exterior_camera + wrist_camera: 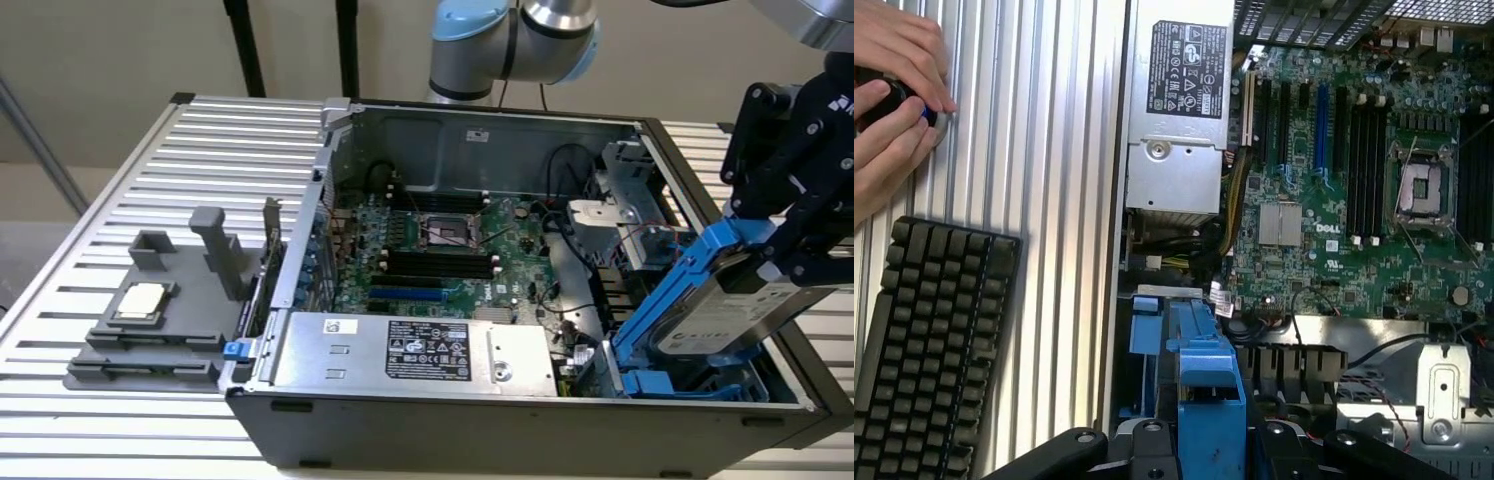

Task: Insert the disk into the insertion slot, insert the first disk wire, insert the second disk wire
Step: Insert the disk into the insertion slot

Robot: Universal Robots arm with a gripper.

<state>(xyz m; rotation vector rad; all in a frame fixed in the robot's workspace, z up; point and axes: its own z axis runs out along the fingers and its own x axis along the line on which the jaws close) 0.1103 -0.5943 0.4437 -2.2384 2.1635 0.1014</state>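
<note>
**A:** Where does the disk sit right now?

**B:** The disk (731, 318) hangs tilted over the near corner of the open computer case (534, 425), at the exterior view's right. Its silver face with the white label shows, clipped in the bright blue carrier frame (674, 285).

**A:** And the claw?

**B:** The gripper (777, 262) is pinched on the upper end of the disk, with a black finger on either side of the frame. In the wrist view the blue frame (1209, 395) runs out from between those fingers toward the case.

**A:** Is the drive in its cage?

**B:** Its lower end reaches down to the insertion slot (651, 384), the cage with blue tabs in that corner. Most of the disk stands above the case rim. How far the lower edge has entered cannot be told.

**A:** What lies around it?

**B:** The silver power-supply box (414, 350) lies along the near wall, beside the slot on the exterior view's left, with the motherboard (441, 250) behind it. A grey fixture block (154, 320) stands on the slatted table (240, 130) outside the case, well apart from the disk. The wrist view shows a person's hands (894, 90) on the table around something dark, near a black keyboard (934, 340).
</note>
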